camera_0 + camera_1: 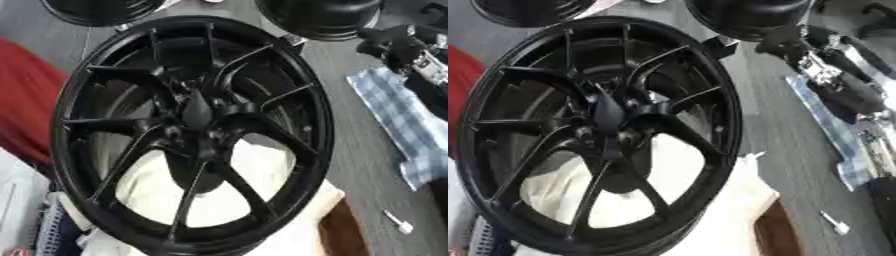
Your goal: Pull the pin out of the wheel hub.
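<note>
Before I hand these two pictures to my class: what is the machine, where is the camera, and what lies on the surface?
Both pictures come from one stereo camera in a humanoid robot's head, looking down; they show the same moment. Filling the view is a black spoked wheel resting on something white, with its hub at the centre. The dark jointed arm at upper right is the robot's right arm; its hand cannot be made out, and the left hand is out of view. A checked blue cloth lies to the right, and a small white pin-like piece lies on the grey surface. Nothing is visibly held.
</note>
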`<action>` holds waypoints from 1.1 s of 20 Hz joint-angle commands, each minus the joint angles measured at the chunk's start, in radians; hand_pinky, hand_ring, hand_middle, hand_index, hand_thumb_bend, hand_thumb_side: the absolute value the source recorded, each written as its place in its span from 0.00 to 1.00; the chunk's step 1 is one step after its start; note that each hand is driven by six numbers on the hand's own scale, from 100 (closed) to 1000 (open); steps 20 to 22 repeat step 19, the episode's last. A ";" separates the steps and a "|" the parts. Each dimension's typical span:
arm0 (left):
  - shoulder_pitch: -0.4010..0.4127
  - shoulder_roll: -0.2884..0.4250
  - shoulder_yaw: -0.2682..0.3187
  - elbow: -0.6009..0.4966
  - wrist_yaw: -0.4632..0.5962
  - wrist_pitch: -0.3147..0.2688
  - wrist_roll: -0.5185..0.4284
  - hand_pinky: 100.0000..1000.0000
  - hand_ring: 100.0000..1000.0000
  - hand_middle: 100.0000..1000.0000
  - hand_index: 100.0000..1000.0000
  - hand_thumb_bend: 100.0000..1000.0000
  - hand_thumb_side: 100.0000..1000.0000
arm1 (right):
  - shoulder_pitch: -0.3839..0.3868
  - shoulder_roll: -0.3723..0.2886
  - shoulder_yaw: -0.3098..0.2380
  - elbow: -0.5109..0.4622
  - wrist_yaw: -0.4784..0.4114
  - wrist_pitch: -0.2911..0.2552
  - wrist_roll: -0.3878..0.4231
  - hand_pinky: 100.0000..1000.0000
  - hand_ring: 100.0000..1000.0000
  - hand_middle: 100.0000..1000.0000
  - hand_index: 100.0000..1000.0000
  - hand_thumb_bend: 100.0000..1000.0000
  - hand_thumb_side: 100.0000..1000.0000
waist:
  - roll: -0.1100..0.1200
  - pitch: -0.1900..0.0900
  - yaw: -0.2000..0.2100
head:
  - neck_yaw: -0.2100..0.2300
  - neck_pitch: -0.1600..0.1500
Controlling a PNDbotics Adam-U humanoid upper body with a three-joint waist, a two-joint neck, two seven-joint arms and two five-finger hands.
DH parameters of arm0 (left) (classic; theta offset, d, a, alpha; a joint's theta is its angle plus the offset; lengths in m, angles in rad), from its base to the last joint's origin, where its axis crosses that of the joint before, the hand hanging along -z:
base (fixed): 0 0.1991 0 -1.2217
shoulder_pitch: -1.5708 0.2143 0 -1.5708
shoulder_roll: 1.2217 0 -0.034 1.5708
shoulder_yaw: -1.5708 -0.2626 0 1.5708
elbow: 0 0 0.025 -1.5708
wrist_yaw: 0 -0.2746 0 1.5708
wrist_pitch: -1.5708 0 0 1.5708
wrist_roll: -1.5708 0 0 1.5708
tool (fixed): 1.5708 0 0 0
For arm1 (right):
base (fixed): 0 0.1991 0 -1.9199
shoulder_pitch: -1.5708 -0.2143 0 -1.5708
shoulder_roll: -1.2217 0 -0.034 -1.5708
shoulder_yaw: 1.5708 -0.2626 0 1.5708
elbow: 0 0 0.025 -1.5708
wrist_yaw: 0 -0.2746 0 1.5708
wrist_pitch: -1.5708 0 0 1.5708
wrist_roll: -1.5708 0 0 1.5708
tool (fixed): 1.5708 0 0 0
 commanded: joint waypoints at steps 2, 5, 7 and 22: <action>0.066 0.030 0.057 -0.032 0.021 -0.003 0.062 0.90 0.76 0.76 0.86 0.00 0.89 | -0.007 -0.026 -0.008 -0.018 -0.014 0.002 -0.001 1.00 1.00 0.65 0.70 0.00 0.53 | 0.006 -0.025 -0.007 | 0.017 -0.006; 0.137 0.027 0.089 -0.083 0.062 0.015 0.106 0.87 0.74 0.74 0.84 0.00 0.76 | -0.009 -0.026 -0.006 -0.018 -0.016 0.004 0.001 1.00 1.00 0.65 0.70 0.00 0.53 | 0.009 -0.026 -0.015 | 0.022 -0.003; 0.185 0.018 0.116 -0.124 0.091 0.032 0.135 0.81 0.66 0.66 0.78 0.00 0.61 | -0.011 -0.026 -0.004 -0.018 -0.019 0.006 0.004 1.00 1.00 0.65 0.70 0.00 0.53 | 0.010 -0.029 -0.024 | 0.028 0.002; 0.224 -0.255 0.155 -0.432 0.282 -0.122 0.326 0.71 0.60 0.63 0.79 0.00 0.56 | -0.071 -0.004 0.014 -0.018 -0.071 0.002 0.017 1.00 0.99 0.65 0.70 0.00 0.52 | -0.016 -0.023 -0.090 | 0.123 0.010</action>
